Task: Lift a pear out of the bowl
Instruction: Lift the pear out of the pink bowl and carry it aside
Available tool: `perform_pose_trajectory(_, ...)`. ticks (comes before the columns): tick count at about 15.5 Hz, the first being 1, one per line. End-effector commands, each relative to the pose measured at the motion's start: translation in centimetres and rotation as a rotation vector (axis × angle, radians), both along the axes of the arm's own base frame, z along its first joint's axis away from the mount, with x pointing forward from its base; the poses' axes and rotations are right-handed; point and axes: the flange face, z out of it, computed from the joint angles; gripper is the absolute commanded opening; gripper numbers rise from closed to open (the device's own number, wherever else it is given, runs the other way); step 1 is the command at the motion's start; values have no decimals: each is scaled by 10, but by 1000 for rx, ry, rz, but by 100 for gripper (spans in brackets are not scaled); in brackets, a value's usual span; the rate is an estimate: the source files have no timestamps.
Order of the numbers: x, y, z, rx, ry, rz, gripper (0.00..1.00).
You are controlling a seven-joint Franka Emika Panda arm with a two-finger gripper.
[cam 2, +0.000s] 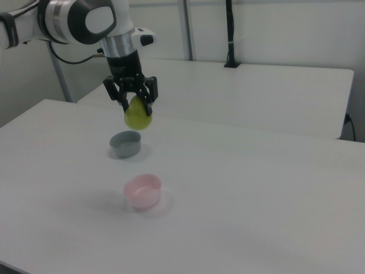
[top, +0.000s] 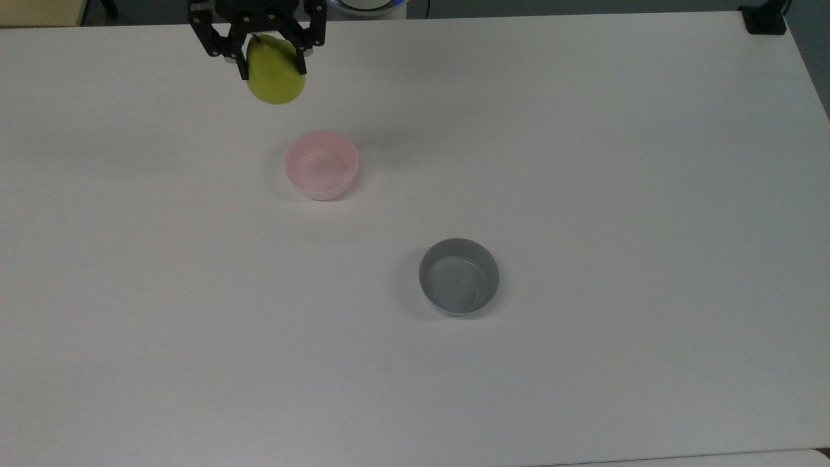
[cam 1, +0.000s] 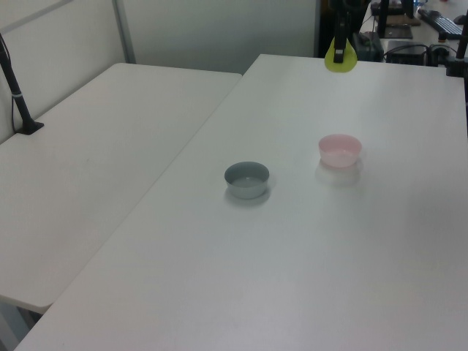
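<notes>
Pear [top: 275,72] clamped between gripper [top: 271,63] jaws, high above pink bowl [top: 321,165]

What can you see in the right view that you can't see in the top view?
The right view alone shows the arm above the gripper, a second table behind, and a dark post standing on it. The top view alone looks straight down into the pink bowl and grey bowl, both empty. Both show the gripper shut on the pear, lifted clear of the pink bowl.
</notes>
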Motion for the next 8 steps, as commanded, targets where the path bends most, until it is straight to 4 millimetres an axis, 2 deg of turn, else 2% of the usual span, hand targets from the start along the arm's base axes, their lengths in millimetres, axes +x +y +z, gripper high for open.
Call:
perform_pose_trajectory(1, -2, -33, 4, 16, -1, -55, 13)
perform_pose_trajectory(3, -4, -60, -1, 9, 8, -28, 13)
perform_pose_trajectory(8, -23, -141, 4, -19, -24, 57, 13)
